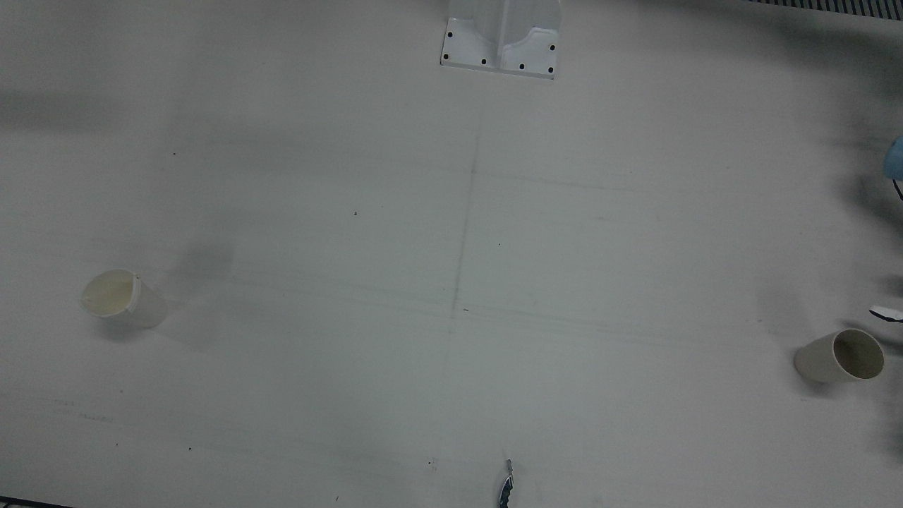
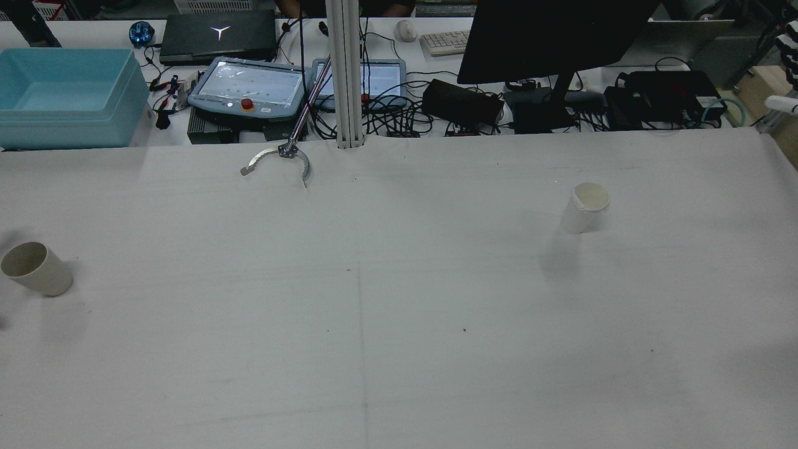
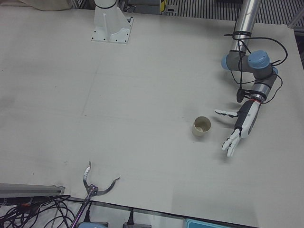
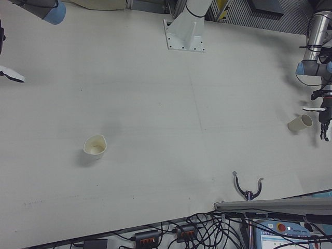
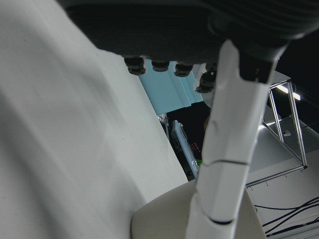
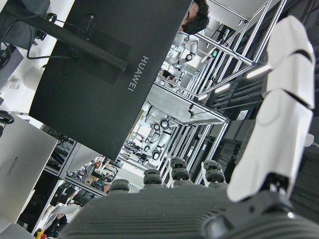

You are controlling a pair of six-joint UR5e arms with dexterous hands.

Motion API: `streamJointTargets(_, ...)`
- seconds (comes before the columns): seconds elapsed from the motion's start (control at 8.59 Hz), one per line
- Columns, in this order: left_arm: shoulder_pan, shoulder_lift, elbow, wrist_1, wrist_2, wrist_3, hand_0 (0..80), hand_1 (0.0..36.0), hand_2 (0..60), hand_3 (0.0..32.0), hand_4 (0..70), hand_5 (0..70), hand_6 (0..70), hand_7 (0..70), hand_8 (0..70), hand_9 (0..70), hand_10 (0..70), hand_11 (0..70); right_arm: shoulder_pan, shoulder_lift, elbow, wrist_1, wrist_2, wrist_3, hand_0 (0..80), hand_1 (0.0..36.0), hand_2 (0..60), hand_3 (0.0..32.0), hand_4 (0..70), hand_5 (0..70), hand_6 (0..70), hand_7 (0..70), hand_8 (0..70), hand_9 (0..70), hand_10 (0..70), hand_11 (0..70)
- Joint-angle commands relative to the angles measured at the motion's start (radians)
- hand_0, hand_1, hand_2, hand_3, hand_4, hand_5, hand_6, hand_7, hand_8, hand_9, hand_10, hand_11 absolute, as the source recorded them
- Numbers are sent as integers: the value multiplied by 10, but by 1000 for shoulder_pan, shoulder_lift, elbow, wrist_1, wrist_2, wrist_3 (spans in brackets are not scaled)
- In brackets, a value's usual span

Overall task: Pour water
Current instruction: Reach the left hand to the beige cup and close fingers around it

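Two cream paper cups stand upright on the white table. One cup [image 3: 201, 126] [image 1: 839, 356] [image 2: 34, 268] is on my left side. My left hand [image 3: 242, 124] [image 4: 324, 116] hovers open just beside it, fingers spread and pointing nearly sideways, not touching. In the left hand view a white finger [image 5: 224, 149] crosses that cup's rim [image 5: 164, 219]. The other cup [image 1: 120, 296] [image 2: 585, 207] [image 4: 95, 144] stands alone on my right side. My right hand [image 4: 11, 73] [image 6: 279, 114] is far from it at the table's edge, raised, fingers extended and holding nothing.
A metal claw tool [image 2: 277, 156] [image 1: 506, 483] [image 3: 92, 185] lies at the operators' edge. The arm pedestal [image 1: 502, 35] stands at the robot's side. Beyond the table are a blue bin [image 2: 62, 93], teach pendants, cables and a monitor [image 2: 548, 37].
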Motion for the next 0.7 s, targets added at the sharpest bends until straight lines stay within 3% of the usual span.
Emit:
streamJointTargets(0.0,68,0,1,-43,-96,-56,800,203,0,0,165,0,21,26,14,0,21,67,1,-1,1,0,-1,-1,490,170,137,82,0,73,94,83,55,31,0,0)
streamJointTargets(0.35,153,-5,3,-59,-142,-60,800,229,0,0,163,0,22,27,21,0,16,63,-2,1,-4,-2,-3,-6,489,169,138,84,0,73,95,82,59,36,0,0)
streamJointTargets(0.47,158,-12,3,-59,-159,-65,800,206,0,0,169,0,22,26,15,0,17,61,-2,1,-4,-2,-3,-4,488,169,139,82,0,73,96,81,61,38,0,0)
streamJointTargets(0.58,158,-20,-2,-56,-159,-64,800,215,0,0,170,0,25,28,18,0,17,62,-2,1,-6,0,-3,-6,488,170,144,84,0,73,99,85,61,38,0,0)
